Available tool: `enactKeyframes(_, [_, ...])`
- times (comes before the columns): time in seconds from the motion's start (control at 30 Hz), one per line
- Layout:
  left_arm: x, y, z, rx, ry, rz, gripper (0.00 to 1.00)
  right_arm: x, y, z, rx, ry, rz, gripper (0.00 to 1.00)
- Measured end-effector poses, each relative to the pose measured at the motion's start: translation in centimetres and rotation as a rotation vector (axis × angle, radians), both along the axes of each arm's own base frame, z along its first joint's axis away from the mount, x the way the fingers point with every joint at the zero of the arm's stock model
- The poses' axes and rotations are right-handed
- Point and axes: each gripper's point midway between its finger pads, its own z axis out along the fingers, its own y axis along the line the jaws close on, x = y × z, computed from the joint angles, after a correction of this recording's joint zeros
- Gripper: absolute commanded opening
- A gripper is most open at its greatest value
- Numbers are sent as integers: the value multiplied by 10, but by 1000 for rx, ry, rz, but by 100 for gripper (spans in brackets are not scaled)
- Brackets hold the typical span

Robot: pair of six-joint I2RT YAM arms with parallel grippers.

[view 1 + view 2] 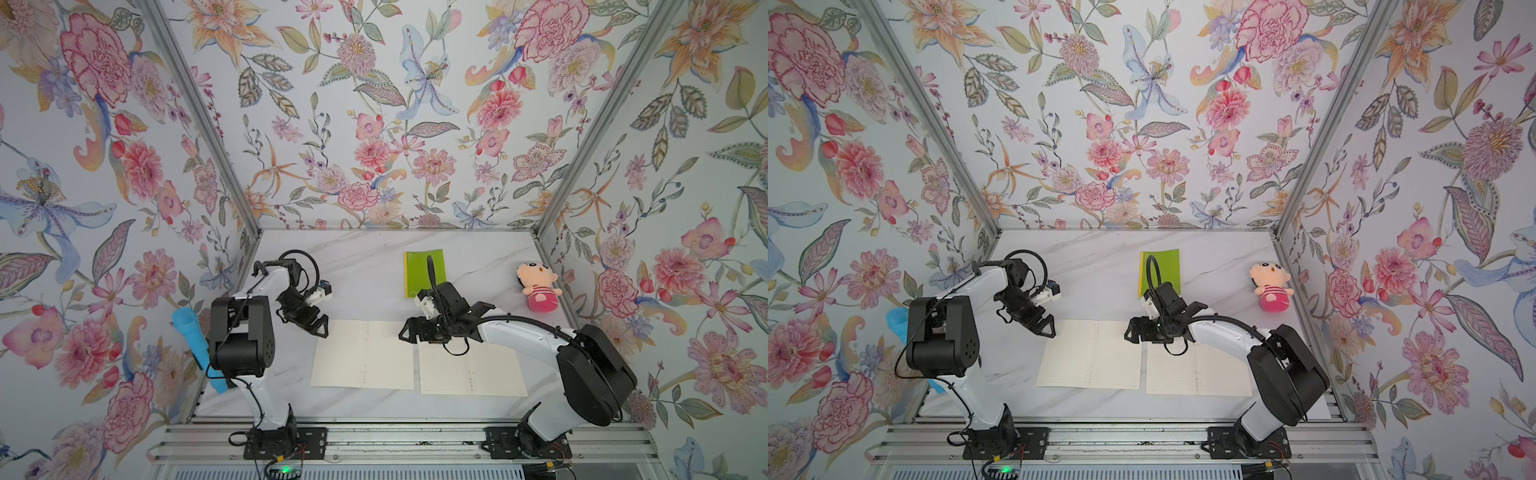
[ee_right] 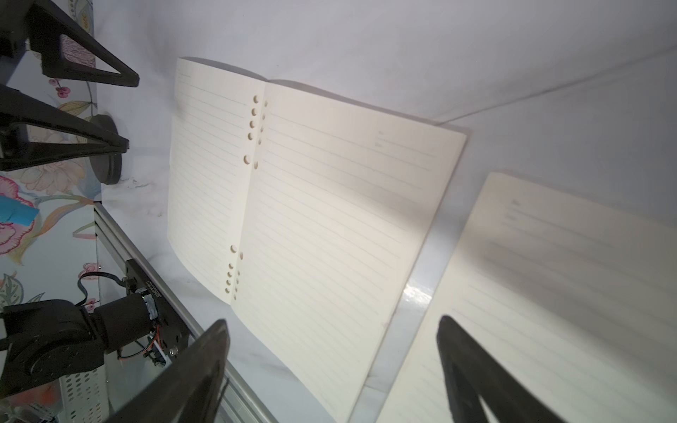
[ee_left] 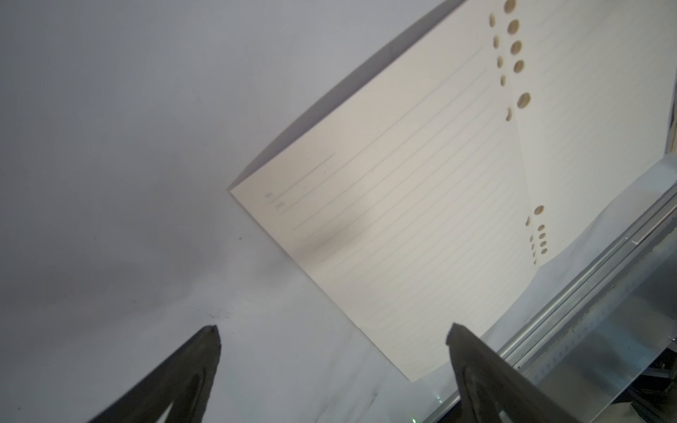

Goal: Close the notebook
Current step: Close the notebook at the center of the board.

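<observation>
The notebook (image 1: 363, 353) lies open, flat on the table (image 1: 365, 266), beside a second notebook (image 1: 471, 368) that is also open. The right gripper (image 1: 405, 332), fingers spread and empty, hovers at its inner edge, probably to flip it. The left gripper (image 1: 322, 328) is spread too.

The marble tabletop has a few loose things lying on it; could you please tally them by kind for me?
Open notebooks: 2
Closed green notebook: 1
Plush doll: 1
Blue microphone: 1
Total: 5
</observation>
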Motion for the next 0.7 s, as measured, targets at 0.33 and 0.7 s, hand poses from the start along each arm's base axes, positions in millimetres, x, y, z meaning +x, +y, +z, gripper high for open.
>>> enactKeyframes(0.33, [-28,-5,-9,-39,95,-39,100,-23,10,-20,-11,60,-9,88])
enactKeyframes(0.7, [-38,-6,-18,-48,147,-40,100,-28,12,-35,-23,88,-30,89])
